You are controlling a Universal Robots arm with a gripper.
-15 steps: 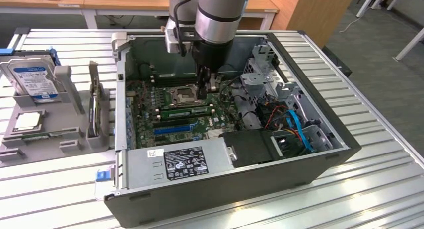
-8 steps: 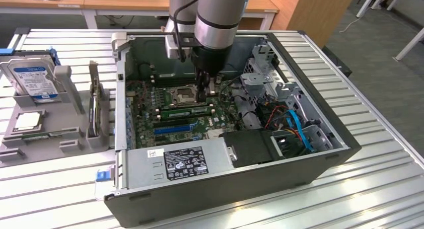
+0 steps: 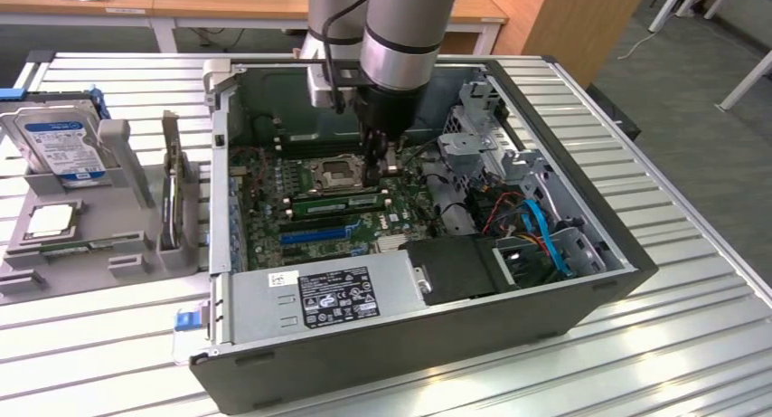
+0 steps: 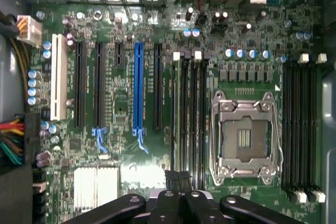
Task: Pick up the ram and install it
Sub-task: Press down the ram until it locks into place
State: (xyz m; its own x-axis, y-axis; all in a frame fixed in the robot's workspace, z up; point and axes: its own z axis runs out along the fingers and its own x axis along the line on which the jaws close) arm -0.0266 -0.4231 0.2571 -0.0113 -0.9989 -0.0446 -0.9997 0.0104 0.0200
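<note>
Hovering inside the open computer case (image 3: 579, 295), gripper (image 3: 389, 168) with jaws closed together, holding nothing, above the motherboard (image 4: 121, 108); ram (image 3: 342, 203) seated in a memory slot beside the CPU socket (image 4: 245, 137).

Arm (image 3: 399, 28): silver-grey cylindrical links, black band at wrist joint, black cable running down beside it. Gripper (image 3: 389, 164): all black, slim fingers (image 4: 178, 182); rounded black linkage bars with silver pivot screws.

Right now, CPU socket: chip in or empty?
Empty. The CPU socket shows bare contacts inside its metal frame, with no chip seated in it.
</note>
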